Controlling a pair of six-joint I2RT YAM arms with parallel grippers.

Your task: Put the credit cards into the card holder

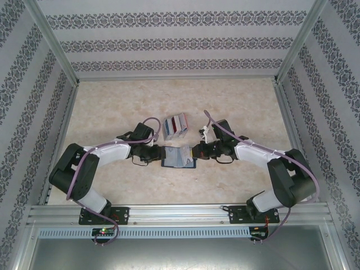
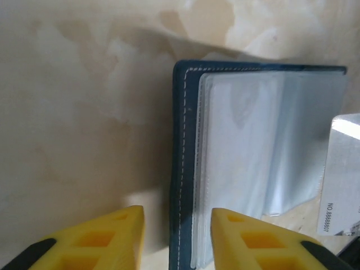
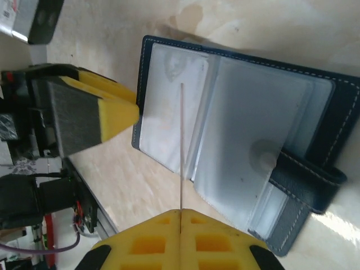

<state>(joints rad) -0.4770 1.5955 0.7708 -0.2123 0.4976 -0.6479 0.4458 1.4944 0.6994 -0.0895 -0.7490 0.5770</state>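
Two grippers meet at the card holder (image 1: 179, 156), which lies open in the middle of the table (image 1: 112, 101) with its clear sleeves facing up; whether any sleeve holds a card I cannot tell. The left gripper (image 2: 177, 225) hangs with its jaws partly apart, straddling the holder's stitched edge. The right gripper (image 3: 180, 212) pinches one credit card (image 3: 181, 146), seen edge-on, standing over the sleeves. Just beyond, a pale rack (image 1: 175, 125) holds more coloured cards.
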